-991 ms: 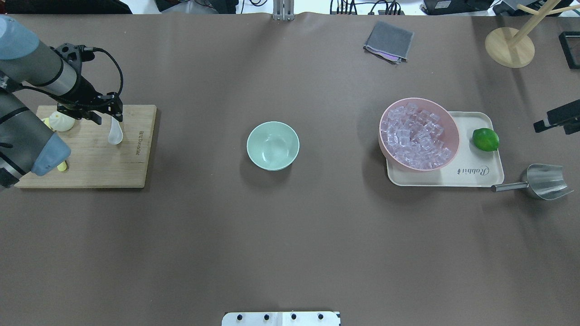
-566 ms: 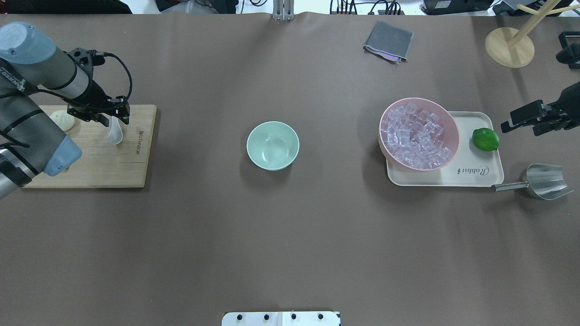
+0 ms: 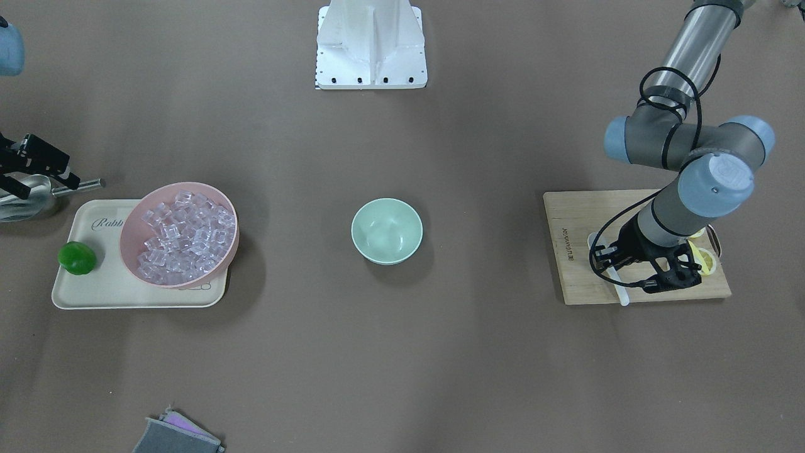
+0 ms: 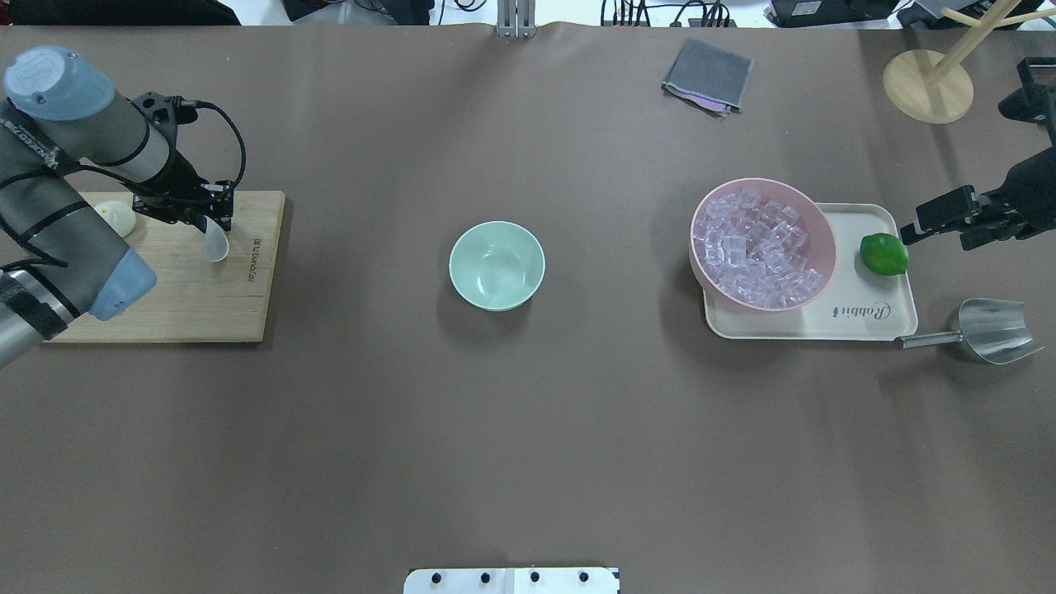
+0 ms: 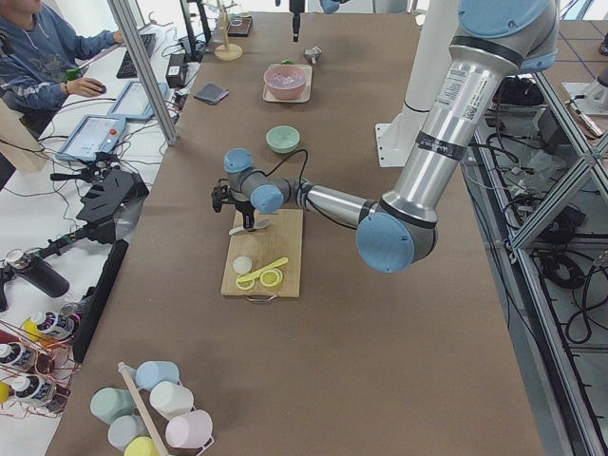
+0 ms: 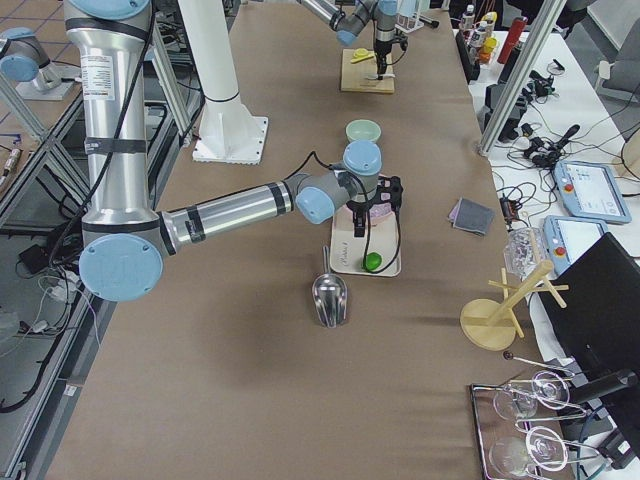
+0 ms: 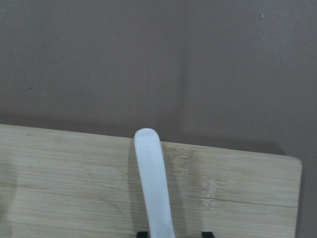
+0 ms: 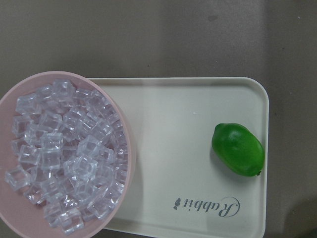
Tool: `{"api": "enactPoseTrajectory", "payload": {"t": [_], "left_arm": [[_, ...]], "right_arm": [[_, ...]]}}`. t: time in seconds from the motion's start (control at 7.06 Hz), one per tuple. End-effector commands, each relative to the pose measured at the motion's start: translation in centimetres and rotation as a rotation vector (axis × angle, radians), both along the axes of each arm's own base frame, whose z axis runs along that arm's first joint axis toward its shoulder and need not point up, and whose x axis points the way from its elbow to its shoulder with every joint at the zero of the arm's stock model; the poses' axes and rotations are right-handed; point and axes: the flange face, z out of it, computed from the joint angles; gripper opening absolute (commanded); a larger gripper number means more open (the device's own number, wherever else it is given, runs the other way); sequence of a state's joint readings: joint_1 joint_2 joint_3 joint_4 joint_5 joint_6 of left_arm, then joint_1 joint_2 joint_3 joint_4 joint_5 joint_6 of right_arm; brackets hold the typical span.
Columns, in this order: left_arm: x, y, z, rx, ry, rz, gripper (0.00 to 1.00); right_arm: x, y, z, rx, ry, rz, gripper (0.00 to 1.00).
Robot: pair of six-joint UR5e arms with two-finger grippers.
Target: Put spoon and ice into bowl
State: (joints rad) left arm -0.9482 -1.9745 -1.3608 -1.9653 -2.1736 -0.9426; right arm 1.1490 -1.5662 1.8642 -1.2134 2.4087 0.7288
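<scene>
The left claw [image 4: 216, 216] is closing on the spoon [image 4: 216, 244] over the board [image 4: 181, 297] (scoop end toward the robot). The right claw [image 4: 949, 224] hangs released beside the lime [image 4: 883, 253]. Ice [image 4: 763, 247] fills the pink bowl [image 4: 825, 235]. The green bowl [image 4: 497, 266] sits mid-table [image 4: 528, 429], well apart from both.

A long table [image 4: 528, 462] under a matte brown cover fills the middle of the room, evenly lit, with soft shadows. Aluminium frame posts [image 5: 144, 76] stand along its edge. Beyond them a white side desk [image 6: 590, 140] carries a teach pendant [image 6: 592, 190]. A person in a blue top [image 5: 43, 57] sits at a keyboard [image 5: 128, 59]. The grey floor [image 5: 570, 380] looks tiled, though cables clutter it.
</scene>
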Motion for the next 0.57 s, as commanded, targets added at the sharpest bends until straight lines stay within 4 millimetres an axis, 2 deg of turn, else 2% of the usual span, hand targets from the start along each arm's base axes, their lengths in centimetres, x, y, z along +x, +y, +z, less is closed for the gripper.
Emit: {"api": "enactPoseTrajectory", "payload": {"t": [0.0,0.14,0.28,0.42], "left_arm": [[0.0,0.0,-0.1,0.001,0.000,0.002,0.00],[-0.2,-0.2,-2.3,0.016,0.028,0.001,0.00],[1.2,-1.2,-7.6,0.037,0.089,-0.009,0.00],[5.0,-0.6,-13.5,-0.024,0.158,-0.059,0.00]], "right_arm": [[-0.1,0.1,-0.2,0.003,-0.002,-0.002,1.00],[-0.1,0.1,-0.2,0.003,-0.002,-0.002,1.00],[-0.5,0.0,-0.5,-0.006,-0.005,0.003,1.00],[-1.8,-0.6,-2.2,-0.020,-0.013,0.023,1.00]]}}
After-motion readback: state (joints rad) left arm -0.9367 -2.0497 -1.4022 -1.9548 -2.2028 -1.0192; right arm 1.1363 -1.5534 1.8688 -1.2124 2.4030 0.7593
